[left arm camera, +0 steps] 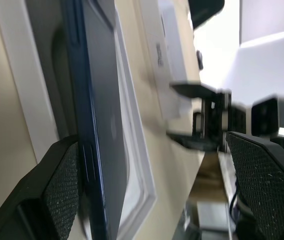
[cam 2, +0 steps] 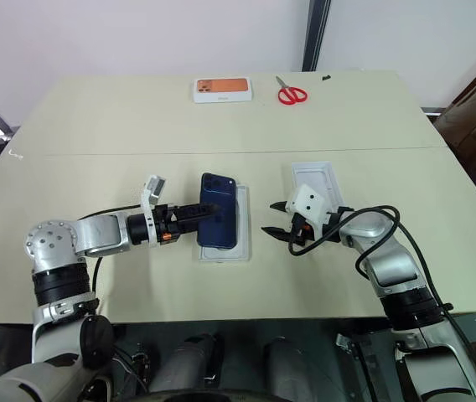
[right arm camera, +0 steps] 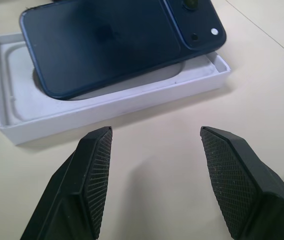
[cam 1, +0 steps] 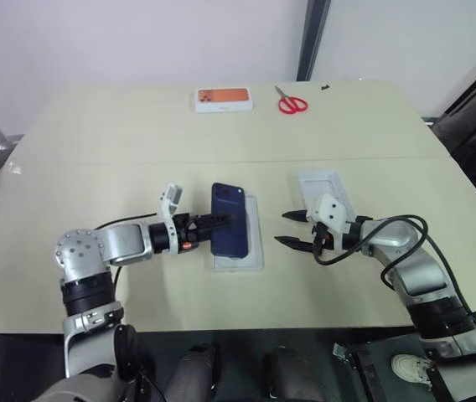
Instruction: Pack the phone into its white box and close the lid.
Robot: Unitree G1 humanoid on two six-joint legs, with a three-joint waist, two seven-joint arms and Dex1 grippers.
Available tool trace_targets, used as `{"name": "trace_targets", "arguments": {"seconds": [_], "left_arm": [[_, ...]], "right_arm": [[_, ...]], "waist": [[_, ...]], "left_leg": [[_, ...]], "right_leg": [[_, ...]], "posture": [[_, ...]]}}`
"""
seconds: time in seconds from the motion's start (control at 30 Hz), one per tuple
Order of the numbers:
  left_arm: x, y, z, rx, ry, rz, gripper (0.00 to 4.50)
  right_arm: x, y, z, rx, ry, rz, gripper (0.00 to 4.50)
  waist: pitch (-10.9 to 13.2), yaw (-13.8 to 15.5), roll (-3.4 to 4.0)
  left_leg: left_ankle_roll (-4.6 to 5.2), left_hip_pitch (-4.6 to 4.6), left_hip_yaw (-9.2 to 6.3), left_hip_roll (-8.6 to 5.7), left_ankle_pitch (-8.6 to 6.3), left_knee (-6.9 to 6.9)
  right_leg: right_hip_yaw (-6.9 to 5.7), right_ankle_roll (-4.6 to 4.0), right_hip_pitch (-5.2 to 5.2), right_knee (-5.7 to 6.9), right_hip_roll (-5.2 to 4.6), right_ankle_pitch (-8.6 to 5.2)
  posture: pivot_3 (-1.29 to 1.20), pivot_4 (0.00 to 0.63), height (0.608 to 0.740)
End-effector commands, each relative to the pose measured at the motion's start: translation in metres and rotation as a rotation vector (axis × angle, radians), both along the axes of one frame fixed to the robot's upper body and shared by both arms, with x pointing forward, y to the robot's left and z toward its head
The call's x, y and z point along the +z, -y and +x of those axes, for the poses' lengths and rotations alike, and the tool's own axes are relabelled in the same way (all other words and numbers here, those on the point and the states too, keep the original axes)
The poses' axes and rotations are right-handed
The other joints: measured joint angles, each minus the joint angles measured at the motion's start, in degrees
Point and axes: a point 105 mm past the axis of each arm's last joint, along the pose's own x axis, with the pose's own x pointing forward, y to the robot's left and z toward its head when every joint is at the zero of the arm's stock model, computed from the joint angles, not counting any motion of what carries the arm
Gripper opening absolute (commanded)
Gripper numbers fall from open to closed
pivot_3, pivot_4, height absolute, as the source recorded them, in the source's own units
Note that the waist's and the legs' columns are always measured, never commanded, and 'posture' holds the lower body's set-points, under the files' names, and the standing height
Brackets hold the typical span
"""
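Left hand [cam 1: 225, 220] open beside tilted phone [cam 1: 230, 219]

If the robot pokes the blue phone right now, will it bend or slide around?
The phone looks like a stiff slab, so it likely won't bend. Its back looks smooth and glossy, so it is probably slippery. It sits tilted, one long edge down in the white box and the other raised, so a poke would probably drop it flat or slide it.
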Motion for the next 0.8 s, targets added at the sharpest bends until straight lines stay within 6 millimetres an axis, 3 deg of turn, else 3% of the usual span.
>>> {"name": "trace_targets", "arguments": {"seconds": [0.03,0.3,0.63,0.73,0.8], "left_arm": [[0.012,0.004,-0.006,-0.051,0.047,-0.017,4.46],[0.015,-0.016,0.002,0.012,0.034,-0.010,4.46],[-0.002,-0.005,-0.003,0.003,-0.031,-0.064,4.46],[-0.002,-0.005,-0.003,0.004,-0.035,-0.070,3.62],[-0.004,-0.006,-0.002,0.010,-0.042,-0.063,2.68]], "right_arm": [[0.012,-0.005,0.003,0.018,0.050,0.013,2.96],[0.009,-0.009,0.003,0.021,0.056,0.008,2.96],[0.013,-0.010,0.005,0.022,0.068,0.008,2.96],[0.012,-0.010,0.004,0.021,0.066,0.007,2.96],[0.012,-0.010,0.004,0.020,0.066,0.006,2.96]], "waist": [[0.0,0.0,0.00],[0.0,-0.1,0.00],[0.0,0.0,0.00],[0.0,0.0,0.01],[0.0,0.0,0.01]], "left_leg": [[0.00,0.00,0.00,0.00,0.00,0.00],[0.00,0.00,0.00,0.00,0.00,-0.02],[0.00,0.00,-0.01,0.00,0.00,0.01],[0.00,0.00,0.00,-0.01,0.00,0.01],[0.00,0.00,0.00,-0.01,0.00,0.01]], "right_leg": [[0.00,0.00,0.00,0.00,0.00,0.00],[0.00,0.00,-0.03,0.01,0.00,0.00],[0.00,0.00,-0.01,0.01,-0.01,0.00],[0.00,0.00,0.00,0.01,-0.01,0.00],[0.01,0.00,-0.01,0.01,-0.01,0.00]], "posture": [[0.00,0.150,0.734],[0.00,0.150,0.734],[0.00,0.150,0.734],[0.00,0.150,0.734],[0.00,0.150,0.734]]}}
